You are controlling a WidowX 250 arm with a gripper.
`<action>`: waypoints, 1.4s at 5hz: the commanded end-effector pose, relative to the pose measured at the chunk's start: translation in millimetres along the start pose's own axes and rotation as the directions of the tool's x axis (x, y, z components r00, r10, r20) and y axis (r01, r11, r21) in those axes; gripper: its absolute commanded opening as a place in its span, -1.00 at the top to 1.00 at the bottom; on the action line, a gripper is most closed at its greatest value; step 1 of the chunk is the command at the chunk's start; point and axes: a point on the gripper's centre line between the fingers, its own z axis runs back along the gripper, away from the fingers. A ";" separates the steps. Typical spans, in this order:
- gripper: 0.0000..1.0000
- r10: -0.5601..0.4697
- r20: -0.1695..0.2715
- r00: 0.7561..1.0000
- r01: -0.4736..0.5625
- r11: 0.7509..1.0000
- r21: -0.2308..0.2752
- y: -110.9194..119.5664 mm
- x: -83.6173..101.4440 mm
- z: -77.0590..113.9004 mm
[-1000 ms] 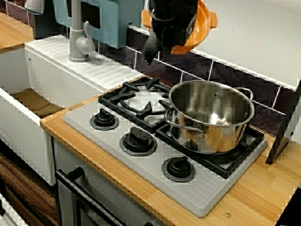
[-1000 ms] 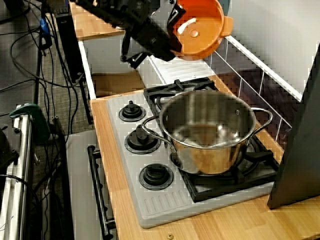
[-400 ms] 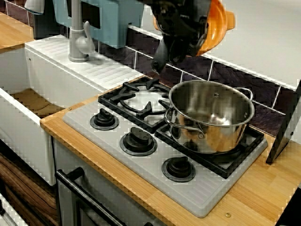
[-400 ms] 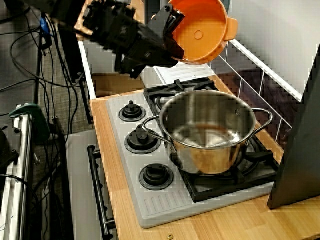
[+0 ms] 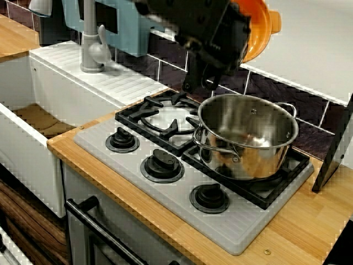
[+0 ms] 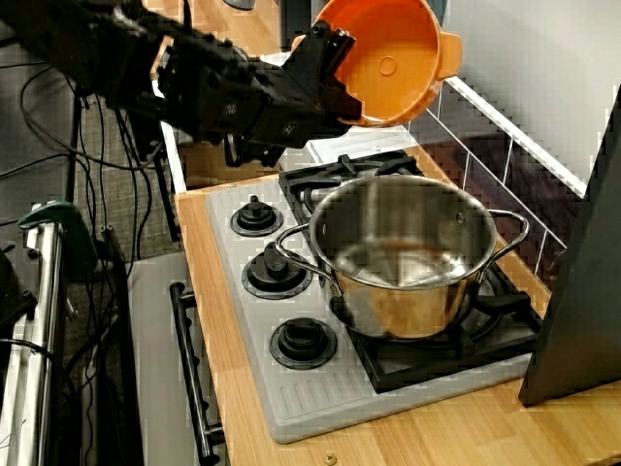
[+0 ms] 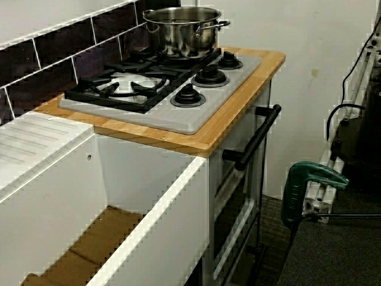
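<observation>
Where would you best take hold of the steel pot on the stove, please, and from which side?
Grip the loop handle of the steel pot that faces the knobs, coming from above. The pot stands upright and that handle juts out clear, while the far handle sits near the tiled wall. Currently the gripper holds the orange bowl.

We log: wooden counter point(image 6: 456, 439) below the gripper point(image 6: 333, 60) | grey hob point(image 6: 310, 393) lies on it, beneath gripper | black panel point(image 6: 582, 291) stands farther off

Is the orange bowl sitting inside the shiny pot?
No, the gripper holds the orange bowl in the air, apart from the steel pot.
</observation>
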 end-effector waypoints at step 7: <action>1.00 0.135 0.107 0.985 -0.122 0.985 -0.121 29.4 -22.3 -0.9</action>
